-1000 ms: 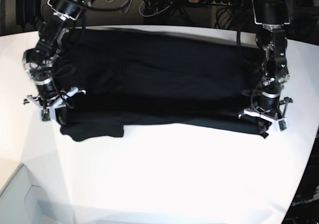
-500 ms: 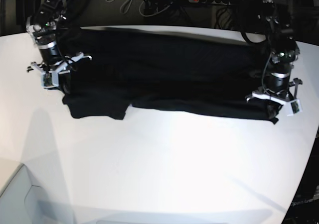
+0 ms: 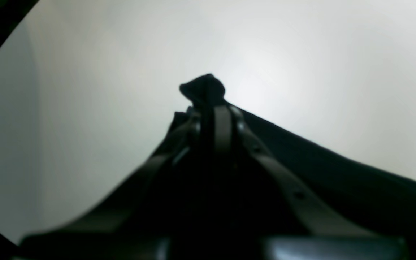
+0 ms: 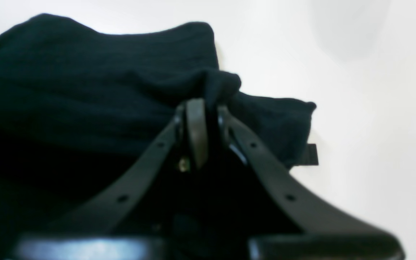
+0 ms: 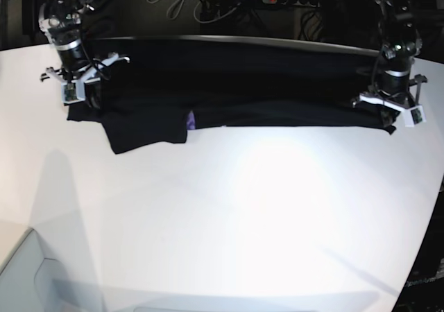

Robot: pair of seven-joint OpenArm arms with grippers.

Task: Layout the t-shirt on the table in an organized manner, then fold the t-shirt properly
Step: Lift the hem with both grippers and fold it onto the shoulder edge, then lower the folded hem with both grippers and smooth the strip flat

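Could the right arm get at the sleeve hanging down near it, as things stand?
Probably not yet: the right gripper is shut on the t-shirt, so it is occupied. Otherwise the sleeve lies uncovered on the table, close below it.

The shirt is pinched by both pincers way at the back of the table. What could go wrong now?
1. The left pincer holds only a small tuft of the shirt, so it may slip out.
2. The shirt sits near the table's far edge and might slide off.
3. A sleeve hangs bunched and may fold crooked.
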